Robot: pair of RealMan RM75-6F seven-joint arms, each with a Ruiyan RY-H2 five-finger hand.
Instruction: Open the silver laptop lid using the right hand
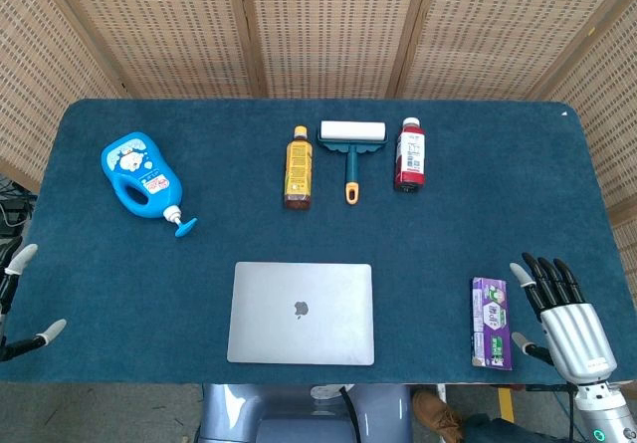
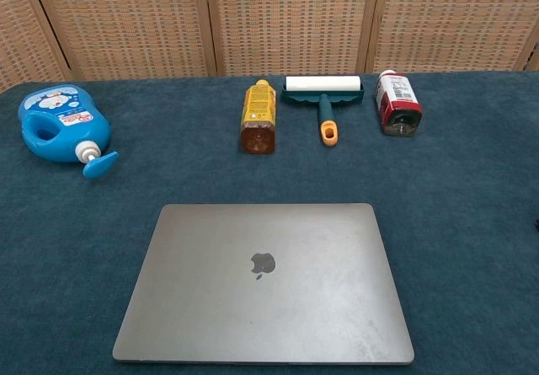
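The silver laptop lies flat with its lid down, near the table's front edge at the middle. My right hand hovers at the front right corner of the table, fingers spread and holding nothing, well to the right of the laptop. Only two fingertips of my left hand show at the left edge of the head view, apart from each other and holding nothing. The chest view shows neither hand.
A purple toothpaste box lies between the laptop and my right hand. At the back lie an orange bottle, a lint roller and a red bottle. A blue detergent jug lies back left on the blue tablecloth.
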